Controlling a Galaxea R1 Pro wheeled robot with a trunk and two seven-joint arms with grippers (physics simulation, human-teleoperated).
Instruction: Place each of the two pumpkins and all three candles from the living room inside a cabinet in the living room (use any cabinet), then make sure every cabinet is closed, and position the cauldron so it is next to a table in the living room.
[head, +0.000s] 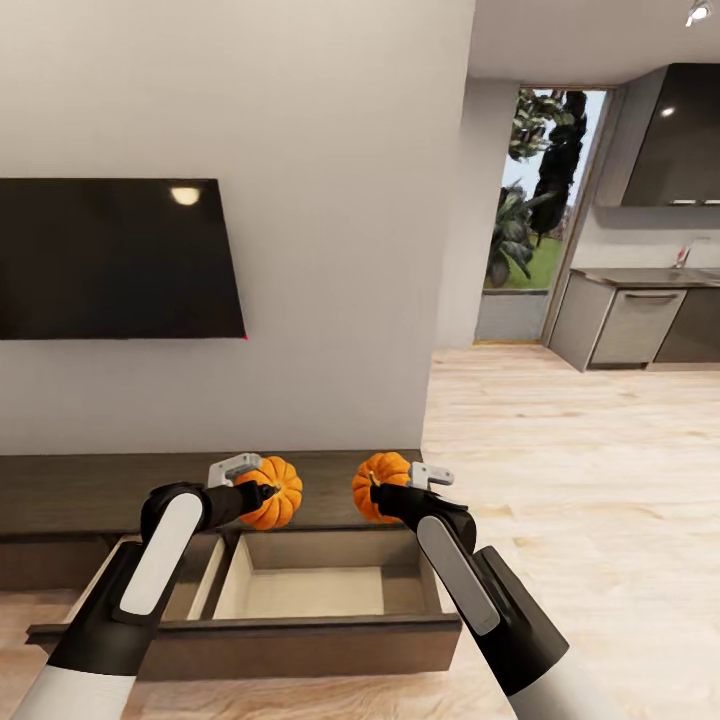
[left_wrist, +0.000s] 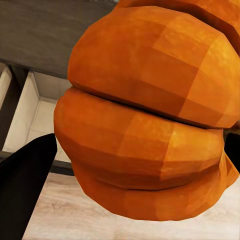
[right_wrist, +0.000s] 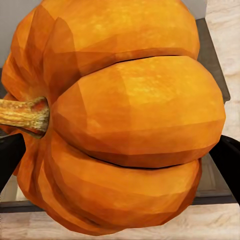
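Drawer of the low dark-brown cabinet stands pulled out nearest the robot, its pale inside split into compartments, and everything else sits above or behind it. Just above the drawer's back edge the left gripper is clamped on one pumpkin, and the right gripper is clamped on the other pumpkin; the two fruits hang near each other but apart, in front of the cabinet's top.

In the left wrist view the left pumpkin is bright orange with deep ribs, a black finger against its side; its stem is hidden, so its axis cannot be told. In the right wrist view the right pumpkin lies tipped on its side, its short brownish stem pointing sideways toward one finger, the ribs running crosswise.

Behind the cabinet, a black television hangs on the grey wall. Farther off, past the wall's end, light plank floor leads to a glass garden door and grey kitchen units.
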